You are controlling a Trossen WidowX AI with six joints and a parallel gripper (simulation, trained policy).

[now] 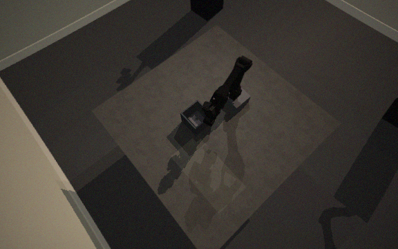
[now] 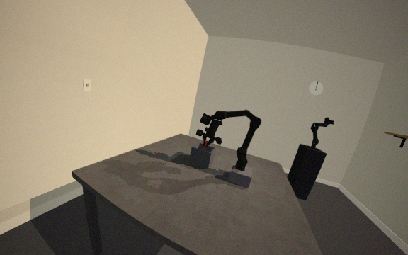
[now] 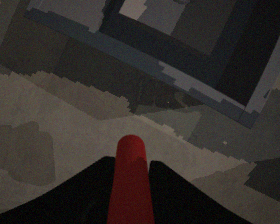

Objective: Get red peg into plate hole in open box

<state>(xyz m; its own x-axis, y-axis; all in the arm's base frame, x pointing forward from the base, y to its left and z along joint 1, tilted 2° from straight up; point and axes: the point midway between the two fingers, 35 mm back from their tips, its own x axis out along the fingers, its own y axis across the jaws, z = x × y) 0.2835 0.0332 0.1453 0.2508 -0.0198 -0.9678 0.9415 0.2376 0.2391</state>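
The red peg [image 2: 205, 146] [image 3: 131, 182] is held between the fingertips of my gripper [image 3: 131, 169], which is shut on it. The peg leans slightly in the exterior view. Its lower end is at about the height of the box's rim, on the near side. The open dark box [image 1: 188, 122] [image 2: 200, 159] [image 3: 136, 59] stands beside the gripper. In the wrist view the peg's tip shows over the table, outside the box wall. A greyish plate [image 1: 195, 120] [image 3: 193, 32] lies at the box's bottom. A round shape at the frame's top edge may be its hole. The peg is hidden in the top view.
The arm's pale base block [image 1: 243, 98] [image 2: 241, 176] stands on the table [image 1: 271, 128] [image 2: 197, 209], a short way from the box. Arm and box shadows fall across the table. A black pedestal [image 2: 304, 171] with another small arm stands beyond the table.
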